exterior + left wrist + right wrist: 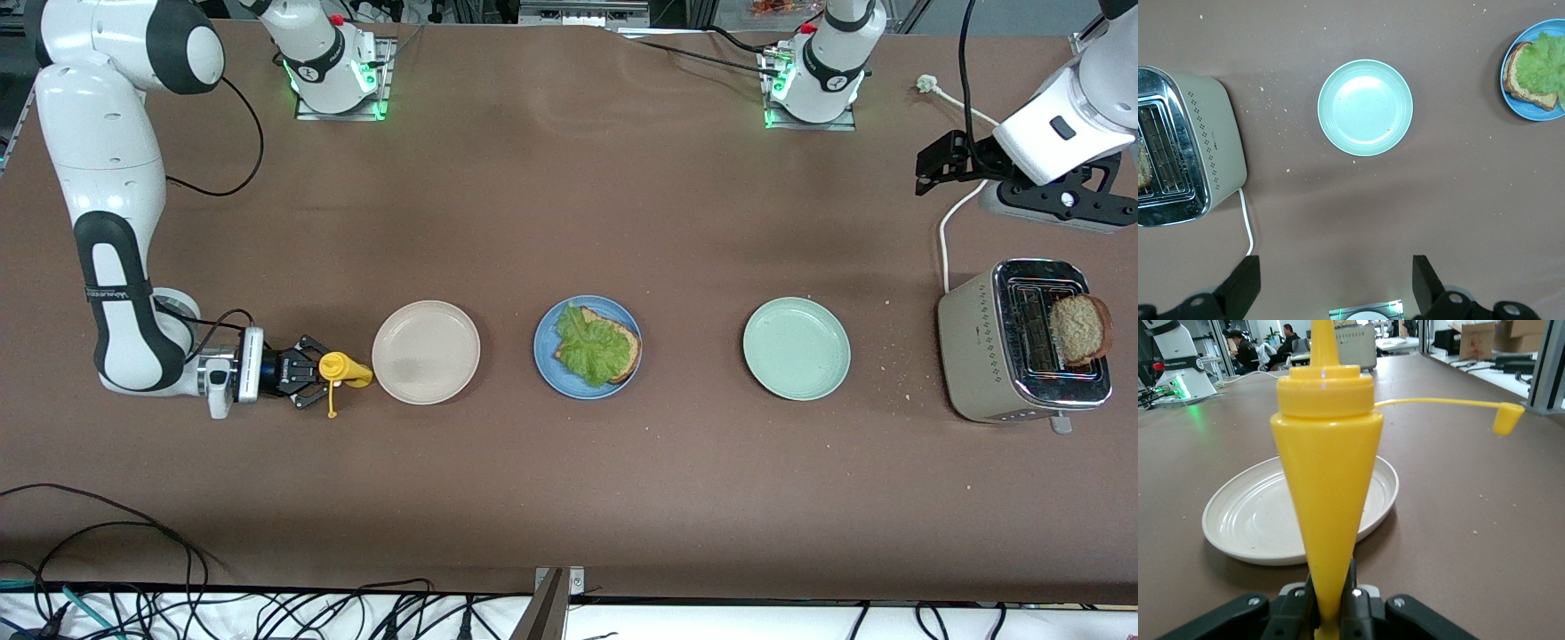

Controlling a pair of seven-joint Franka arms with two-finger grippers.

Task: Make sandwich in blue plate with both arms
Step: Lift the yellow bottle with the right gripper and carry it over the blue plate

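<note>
Yellow was the colour of the squeeze bottle [345, 369] that the right pincer [308, 377] had squeezed shut on, low over the counter [569, 498] at the right arm's end, just beside the beige-white plate [426, 352]. The bottle's little cap [1508, 419] hung off on a thin strap, so the tip [1324, 341] was bare, most likely so that sauce could go on the sandwich. The pincer held the bottle by its narrow bottom end, with the tip pointing up. The blue plate [587, 347] sat in the middle of the row, between the beige-white plate and the pale green plate [797, 348]. On it lay one slice of bread [621, 345] with a green lettuce leaf [592, 345] on top, so the sandwich had no top slice yet. The second slice of bread [1080, 329] stuck up out of the toaster [1022, 353] at the left arm's end, probably waiting to be lifted out. The left pincer [942, 165] waited wide open and empty, up in the air near the toaster. Most of the left arm was cut off at the edge of the front view. How full the bottle was could not be seen.
</note>
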